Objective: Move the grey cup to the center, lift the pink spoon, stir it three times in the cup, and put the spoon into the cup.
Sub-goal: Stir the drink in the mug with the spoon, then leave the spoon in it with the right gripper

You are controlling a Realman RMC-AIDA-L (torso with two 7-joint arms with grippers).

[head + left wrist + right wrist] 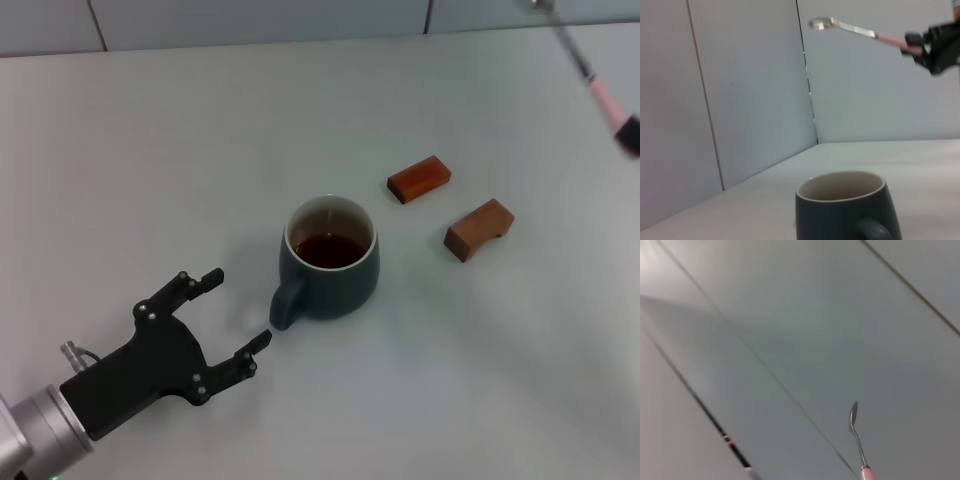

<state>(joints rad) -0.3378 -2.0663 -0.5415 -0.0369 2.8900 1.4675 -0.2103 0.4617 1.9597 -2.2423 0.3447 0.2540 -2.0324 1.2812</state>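
Item 1, nearest: left gripper (230, 323). I see it at the near left of the table (150, 150), fingers spread wide and holding nothing, the tips either side of the mug's handle but just clear of it. The arm comes in low from the near left corner, wrist level with the tabletop, the gap between the fingers facing the handle. I judge it placed so because the cup is about to be gripped.

Item 2: the grey cup (330, 262). It stands upright near the middle of the table, handle turned toward the near left, dark liquid inside. I take the centring step as done.

Item 3: two brown wooden blocks (419, 178) (479, 229), to the right of the cup and a little farther off, well apart from it. One has a notch beneath; I judge it served as the spoon's rest.

Item 4, farthest: the pink spoon (598, 88). It is high in the air at the far right, well clear of the table, handle end clamped in the right gripper (927, 52), silver bowl pointing away and up. The arm is raised and barely in my head view. Lifting looks complete; I reckon the spoon must next be tipped bowl-down over the cup to stir.
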